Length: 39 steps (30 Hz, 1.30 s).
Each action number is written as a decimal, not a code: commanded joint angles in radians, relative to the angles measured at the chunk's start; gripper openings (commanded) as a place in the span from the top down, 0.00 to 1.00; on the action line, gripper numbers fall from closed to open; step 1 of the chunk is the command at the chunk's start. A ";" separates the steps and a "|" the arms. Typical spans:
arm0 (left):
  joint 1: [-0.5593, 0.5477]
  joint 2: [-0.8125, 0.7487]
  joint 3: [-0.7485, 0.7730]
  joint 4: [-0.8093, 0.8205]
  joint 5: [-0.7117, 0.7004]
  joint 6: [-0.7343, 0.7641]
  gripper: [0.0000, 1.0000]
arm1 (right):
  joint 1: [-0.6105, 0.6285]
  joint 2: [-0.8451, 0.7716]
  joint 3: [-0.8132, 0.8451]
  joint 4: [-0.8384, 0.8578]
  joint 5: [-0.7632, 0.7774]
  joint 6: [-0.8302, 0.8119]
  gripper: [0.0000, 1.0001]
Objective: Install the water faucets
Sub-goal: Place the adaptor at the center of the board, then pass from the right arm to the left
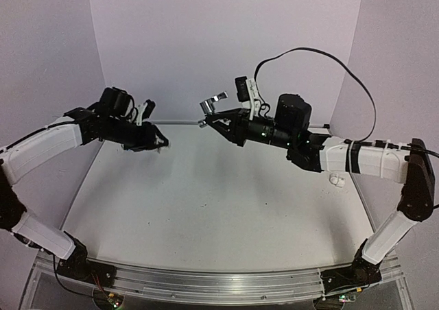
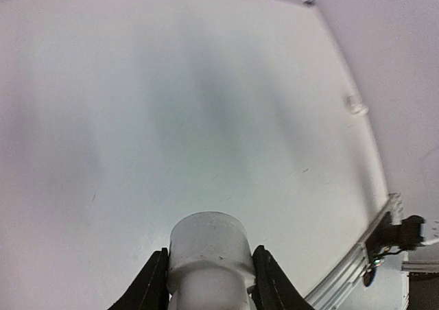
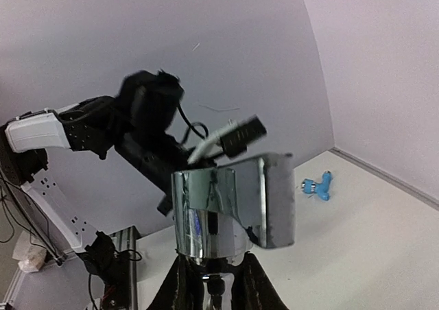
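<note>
Looking down from overhead and finding both arms raised over the far half of the table (image 1: 206,207), tips facing each other across a gap. Spotting the right tool (image 1: 206,122) pinching the silver tap (image 1: 214,103), its shiny spout poking up above the fingers, well clear of the table. Making out the left tool (image 1: 162,143) gripping something pale, too small from up here to name. Noticing a loose white fitting (image 1: 337,181) lying on the table near the wall on the right.

Switching to the left wrist and getting the answer: seeing a white cylinder fitting (image 2: 206,252) clamped between two dark fingers (image 2: 152,286) pressing on both its sides, its rounded end pointing out over the table. Picking up the loose white fitting (image 2: 354,104) here too, far off by the wall.

Switching to the right wrist and getting what no other view is giving: catching the blue tap (image 3: 317,185) lying on the table close to the foot of the wall, apart from both tools. Seeing the silver tap (image 3: 233,207) filling the near frame, squeezed at its lower end between the narrowly set fingers (image 3: 180,286), mirror face turned to the camera, with the left arm (image 3: 96,125) dark behind it. Not finding the blue tap from overhead.
</note>
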 commanded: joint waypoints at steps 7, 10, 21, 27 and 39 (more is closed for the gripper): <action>-0.169 0.269 -0.097 -0.252 -0.325 -0.176 1.00 | 0.000 -0.056 -0.027 -0.057 0.050 -0.106 1.00; -0.181 0.320 -0.122 -0.178 -0.323 -0.190 0.91 | 0.000 -0.060 -0.035 -0.056 0.035 -0.101 1.00; -0.205 0.311 -0.102 -0.159 -0.321 -0.155 0.42 | 0.001 -0.061 -0.068 -0.041 0.000 -0.050 1.00; -0.170 0.072 0.018 -0.206 -0.253 -0.133 0.11 | 0.000 -0.031 -0.071 0.005 -0.056 0.015 1.00; -0.158 -0.115 0.042 0.497 0.304 -0.185 0.11 | 0.004 0.047 -0.031 0.163 -0.200 0.120 1.00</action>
